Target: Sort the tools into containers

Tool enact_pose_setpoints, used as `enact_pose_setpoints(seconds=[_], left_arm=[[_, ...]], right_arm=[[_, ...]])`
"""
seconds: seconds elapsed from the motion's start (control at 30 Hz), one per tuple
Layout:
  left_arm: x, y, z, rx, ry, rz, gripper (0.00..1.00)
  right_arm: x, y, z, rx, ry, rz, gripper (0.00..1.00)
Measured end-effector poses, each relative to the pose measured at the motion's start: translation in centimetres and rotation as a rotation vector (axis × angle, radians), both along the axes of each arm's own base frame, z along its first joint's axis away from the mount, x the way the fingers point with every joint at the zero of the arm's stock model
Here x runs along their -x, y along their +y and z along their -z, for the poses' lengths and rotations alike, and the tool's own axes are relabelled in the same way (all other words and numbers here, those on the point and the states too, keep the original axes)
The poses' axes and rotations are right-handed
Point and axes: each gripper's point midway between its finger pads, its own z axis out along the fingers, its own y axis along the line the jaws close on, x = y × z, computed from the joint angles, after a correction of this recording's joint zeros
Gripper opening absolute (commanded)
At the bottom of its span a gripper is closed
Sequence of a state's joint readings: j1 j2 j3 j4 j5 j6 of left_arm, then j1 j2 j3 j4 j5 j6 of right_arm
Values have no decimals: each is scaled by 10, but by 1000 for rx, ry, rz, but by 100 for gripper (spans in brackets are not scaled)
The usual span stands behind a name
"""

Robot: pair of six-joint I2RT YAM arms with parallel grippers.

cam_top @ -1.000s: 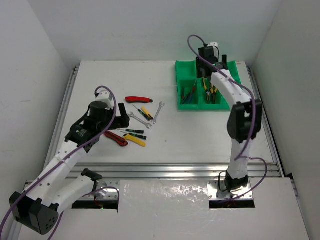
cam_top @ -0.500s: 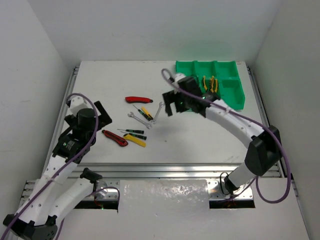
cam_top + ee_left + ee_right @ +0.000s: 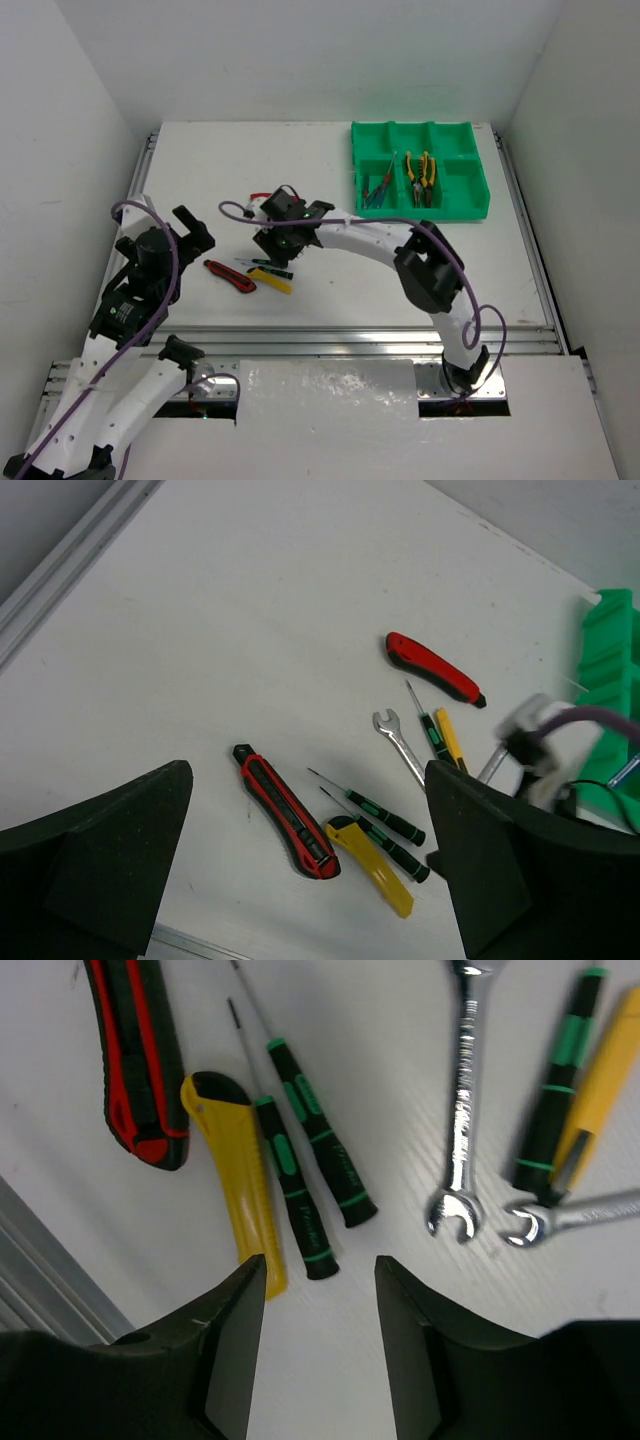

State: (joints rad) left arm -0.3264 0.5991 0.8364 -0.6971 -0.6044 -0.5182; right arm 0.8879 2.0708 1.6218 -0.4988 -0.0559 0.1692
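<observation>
You have one green tray [image 3: 465, 188], six compartments, at the far right corner of the surface [image 3: 400, 270]. Your left pincer [image 3: 306, 768] near the left edge and right pincer [image 3: 320, 1290] mid-surface both gape empty. Loose mid-surface: four utility knives [image 3: 436, 667], two wrenches [image 3: 462, 1110], three screwdrivers [image 3: 318, 1165].

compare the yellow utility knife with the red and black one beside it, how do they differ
Colour: the yellow utility knife is yellow with a black end; the red and black knife is red with black strips.
Size: the red and black knife looks longer and thicker than the yellow one.
Neighbours: the yellow one lies right beside a green-handled screwdriver; the red and black knife lies apart.
Both lie flat on the table.
</observation>
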Motion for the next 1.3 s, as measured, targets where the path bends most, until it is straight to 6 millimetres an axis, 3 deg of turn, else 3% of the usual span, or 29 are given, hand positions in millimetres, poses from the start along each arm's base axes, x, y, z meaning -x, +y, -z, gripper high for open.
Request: enact_pose_setpoints(seconds=[0.13, 0.27, 0.47, 0.6, 0.67, 0.8, 0.93, 1.03, 1.17, 1.23, 1.3], left_arm=[[-4, -8, 0, 3, 1, 44, 100], [-9, -14, 6, -4, 34, 75, 100], [-12, -22, 10, -9, 55, 126, 100], [-14, -27, 12, -8, 62, 157, 100], [-14, -29, 12, -7, 64, 165, 100], [-14, -31, 12, -4, 62, 179, 100], [-14, -33, 12, 0, 63, 191, 100], [-15, -34, 12, 1, 60, 195, 100], [-17, -35, 9, 5, 47, 198, 100], [-17, -35, 8, 6, 45, 199, 100], [-17, -35, 8, 4, 43, 201, 100]], right_arm=[[11, 15, 29, 68, 20, -72, 46], [16, 7, 51, 130, 49, -91, 42], [12, -1, 69, 176, 47, -85, 36], [7, -4, 74, 197, 27, -75, 31], [6, -4, 74, 200, 23, -75, 22], [6, -4, 73, 193, 17, -72, 19], [17, -19, 71, 199, 18, -71, 13], [28, -35, 56, 198, 19, -72, 11], [30, -45, 2, 125, -45, -62, 11], [18, -54, -35, 60, -97, -19, 11], [-4, -79, -62, 9, -129, 73, 11]])
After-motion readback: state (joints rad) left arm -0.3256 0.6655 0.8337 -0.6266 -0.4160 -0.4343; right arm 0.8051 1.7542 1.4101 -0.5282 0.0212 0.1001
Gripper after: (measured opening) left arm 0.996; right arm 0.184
